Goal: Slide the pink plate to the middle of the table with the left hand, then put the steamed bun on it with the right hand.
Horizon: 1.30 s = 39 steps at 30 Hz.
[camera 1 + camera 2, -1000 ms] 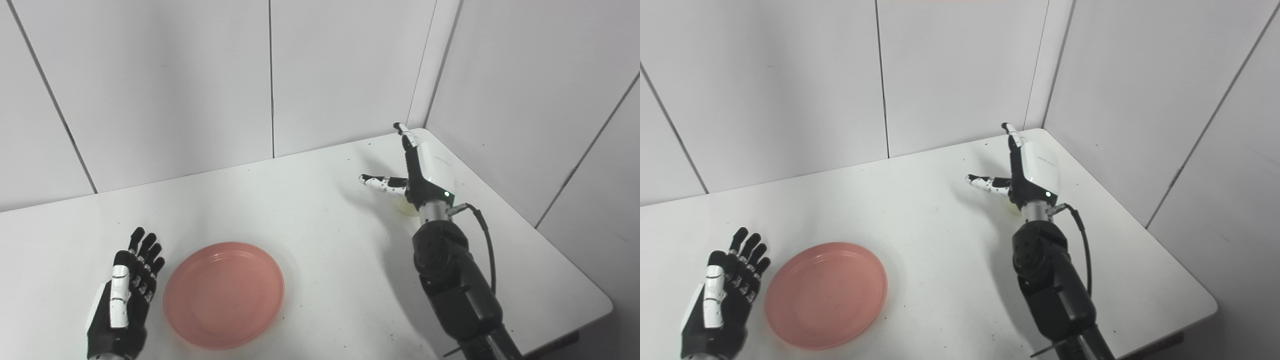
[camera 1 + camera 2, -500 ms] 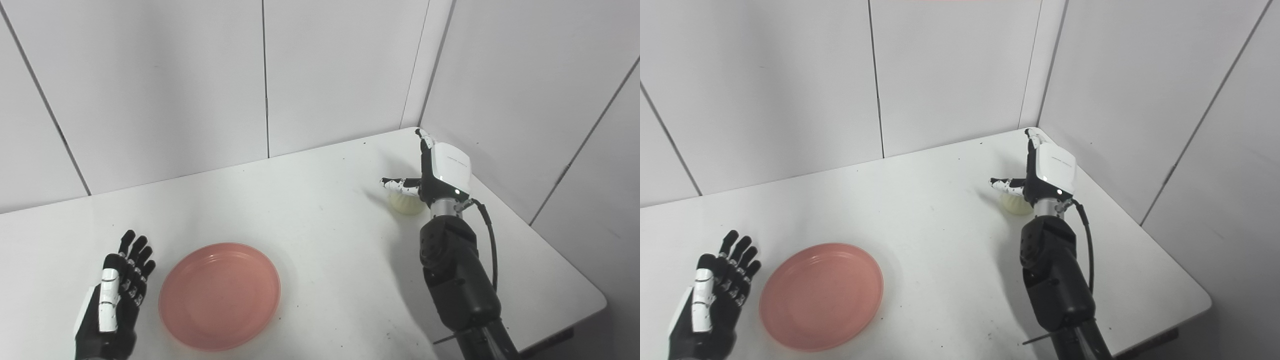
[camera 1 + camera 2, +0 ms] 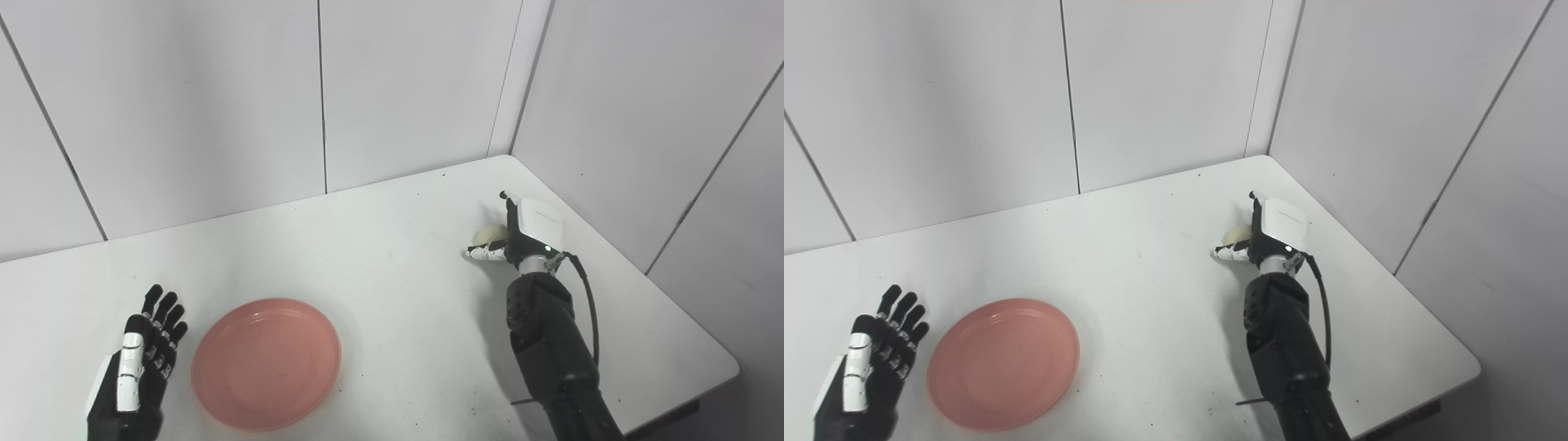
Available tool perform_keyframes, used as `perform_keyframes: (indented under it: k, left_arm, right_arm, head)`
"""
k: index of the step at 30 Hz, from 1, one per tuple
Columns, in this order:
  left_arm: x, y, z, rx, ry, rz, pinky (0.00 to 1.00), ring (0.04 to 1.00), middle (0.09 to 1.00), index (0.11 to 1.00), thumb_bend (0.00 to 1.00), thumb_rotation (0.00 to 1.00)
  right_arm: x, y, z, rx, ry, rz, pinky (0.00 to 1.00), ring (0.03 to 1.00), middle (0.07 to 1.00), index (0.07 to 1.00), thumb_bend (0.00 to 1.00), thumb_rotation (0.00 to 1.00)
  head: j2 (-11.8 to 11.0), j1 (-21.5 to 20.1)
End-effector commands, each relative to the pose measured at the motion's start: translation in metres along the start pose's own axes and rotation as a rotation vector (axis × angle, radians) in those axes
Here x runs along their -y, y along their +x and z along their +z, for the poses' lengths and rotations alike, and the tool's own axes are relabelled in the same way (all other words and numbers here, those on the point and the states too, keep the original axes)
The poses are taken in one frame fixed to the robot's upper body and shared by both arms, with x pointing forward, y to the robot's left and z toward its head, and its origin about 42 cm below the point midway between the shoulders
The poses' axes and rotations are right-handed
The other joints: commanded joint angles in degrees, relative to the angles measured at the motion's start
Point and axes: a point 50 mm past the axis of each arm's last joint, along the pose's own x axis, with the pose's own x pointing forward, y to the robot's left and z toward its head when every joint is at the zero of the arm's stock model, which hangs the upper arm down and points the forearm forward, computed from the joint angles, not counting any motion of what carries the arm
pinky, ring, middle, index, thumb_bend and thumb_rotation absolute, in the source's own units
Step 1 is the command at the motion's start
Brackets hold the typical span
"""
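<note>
Desk (image 3: pixel 392 245): white. Pink plate (image 3: pixel 266 362) sat near its front-left, short of centre. Left hand (image 3: pixel 138 373) beside it, released, fingers spread. Right hand (image 3: pixel 520 236) cupped round the steamed bun (image 3: pixel 490 233) far right; grasp unconfirmed. Risk: soft bun could roll away or squash; placing early would miss centre.

Right hand (image 3: pixel 520 236) cups the steamed bun (image 3: pixel 490 233); left hand (image 3: pixel 138 367) spread beside pink plate (image 3: pixel 266 362).

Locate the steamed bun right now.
The steamed bun sits on the table's far right part, near the wall corner, tucked against the right hand, far from the pink plate.
</note>
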Motion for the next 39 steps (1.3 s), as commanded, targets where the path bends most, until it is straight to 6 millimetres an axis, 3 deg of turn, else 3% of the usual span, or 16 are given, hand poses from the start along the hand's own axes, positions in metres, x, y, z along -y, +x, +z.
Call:
perform_keyframes:
  k: [1, 5, 7, 8, 9, 10, 11, 14, 20, 23, 29, 32, 33, 37, 39]
  left_arm:
    - [-0.004, -0.005, -0.004, -0.021, 0.003, -0.006, 1.0, 0.991, 0.999, 0.982, 0.63, 0.96]
    - [-0.004, -0.005, -0.003, -0.022, -0.001, -0.007, 1.0, 0.999, 1.0, 0.992, 0.62, 0.97]
    - [-0.003, -0.006, -0.003, -0.018, 0.002, -0.005, 0.99, 0.986, 0.994, 0.977, 0.63, 0.96]
    - [-0.003, -0.006, -0.003, -0.019, 0.003, -0.004, 0.99, 0.985, 0.994, 0.977, 0.63, 0.96]
    - [-0.003, -0.006, -0.002, -0.02, 0.004, -0.004, 1.0, 0.985, 0.994, 0.977, 0.63, 0.97]
    - [-0.003, -0.006, -0.002, -0.02, 0.002, -0.005, 1.0, 0.985, 0.994, 0.977, 0.63, 0.97]
    - [-0.003, -0.006, -0.002, -0.02, 0.001, -0.005, 1.0, 0.984, 0.993, 0.976, 0.63, 0.96]
    - [-0.002, -0.006, -0.002, -0.021, -0.001, -0.007, 1.0, 0.993, 1.0, 0.984, 0.61, 0.98]
    - [-0.003, -0.006, -0.005, -0.026, 0.004, -0.009, 1.0, 1.0, 1.0, 0.989, 0.62, 0.98]
    - [-0.002, -0.006, -0.005, -0.029, 0.001, -0.011, 1.0, 0.996, 1.0, 0.982, 0.63, 0.97]
    - [0.003, -0.006, -0.006, -0.033, 0.0, -0.021, 1.0, 0.996, 1.0, 0.981, 0.65, 0.96]
    - [0.005, -0.006, -0.009, -0.034, -0.008, -0.022, 1.0, 0.992, 0.997, 0.974, 0.67, 0.93]
    - [0.006, -0.006, -0.01, -0.035, -0.01, -0.023, 0.99, 0.985, 0.993, 0.971, 0.68, 0.92]
    - [0.019, -0.006, -0.011, -0.045, 0.007, -0.029, 0.99, 0.976, 0.989, 0.972, 0.7, 0.93]
    - [0.025, -0.004, -0.012, -0.046, 0.005, -0.017, 0.99, 0.972, 0.986, 0.971, 0.7, 0.93]
  right_arm:
    - [0.019, 0.012, 0.011, 0.014, -0.001, -0.059, 0.72, 0.816, 0.843, 0.846, 0.81, 0.3]
    - [0.016, 0.012, 0.009, -0.007, 0.033, -0.047, 0.57, 0.729, 0.789, 0.816, 0.78, 0.19]
    - [0.014, 0.012, 0.007, -0.015, 0.072, -0.066, 0.28, 0.379, 0.491, 0.753, 0.75, 0.06]
    - [0.014, 0.012, 0.006, -0.025, 0.098, -0.077, 0.26, 0.355, 0.469, 0.749, 0.75, 0.05]
    - [0.014, 0.012, 0.006, -0.031, 0.115, -0.083, 0.17, 0.25, 0.361, 0.687, 0.73, 0.02]
    - [0.015, 0.012, 0.006, -0.034, 0.123, -0.096, 0.14, 0.215, 0.324, 0.667, 0.72, 0.01]
    - [0.015, 0.012, 0.005, -0.033, 0.129, -0.116, 0.12, 0.193, 0.298, 0.581, 0.62, 0.06]
    - [0.016, 0.011, 0.005, -0.021, 0.133, -0.16, 0.11, 0.178, 0.278, 0.495, 0.52, 0.11]
    - [0.021, 0.01, 0.008, -0.017, 0.183, -0.202, 0.13, 0.21, 0.307, 0.485, 0.52, 0.12]
    - [0.026, 0.008, 0.011, -0.009, 0.203, -0.209, 0.16, 0.236, 0.449, 0.484, 0.53, 0.01]
    - [0.034, 0.002, 0.018, 0.034, 0.242, -0.236, 0.16, 0.221, 0.47, 0.483, 0.53, 0.0]
    - [0.038, -0.002, 0.024, 0.072, 0.276, -0.236, 0.15, 0.212, 0.47, 0.483, 0.53, 0.0]
    - [0.039, -0.003, 0.025, 0.085, 0.285, -0.231, 0.17, 0.234, 0.472, 0.484, 0.53, 0.0]
    - [0.054, -0.011, 0.031, 0.155, 0.36, -0.192, 0.27, 0.348, 0.44, 0.534, 0.52, 0.0]
    - [0.059, -0.014, 0.032, 0.206, 0.41, -0.173, 0.29, 0.36, 0.451, 0.528, 0.52, 0.0]
  head:
    - [0.2, 0.0]
    - [0.3, 0.0]
    - [0.3, 0.0]
    - [0.4, -0.1]
    - [0.4, -0.1]
    - [0.5, -0.1]
    - [0.5, -0.1]
    - [0.5, 0.1]
    - [0.7, 0.4]
    - [0.8, 0.9]
    - [1.0, 2.4]
    - [1.5, 5.4]
    - [1.5, 5.4]
    - [2.3, 11.7]
    - [2.6, 14.2]
